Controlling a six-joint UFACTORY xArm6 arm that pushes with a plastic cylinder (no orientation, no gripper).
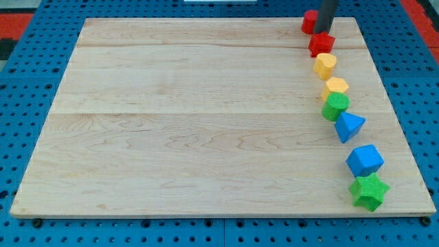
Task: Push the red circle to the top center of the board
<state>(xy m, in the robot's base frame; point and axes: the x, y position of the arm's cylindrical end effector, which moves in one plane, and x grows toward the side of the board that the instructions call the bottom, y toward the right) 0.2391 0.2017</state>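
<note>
The red circle [309,21] sits near the top right of the wooden board [206,123], partly hidden by my dark rod. My tip [325,31] is just right of the red circle, touching or nearly touching it. It is right above the red star [321,44].
A column of blocks runs down the right side of the board: a yellow heart, a yellow hexagon [325,65], a green block [336,106], a blue triangle [349,127], a blue cube [364,160] and a green star [369,191]. A blue pegboard surrounds the board.
</note>
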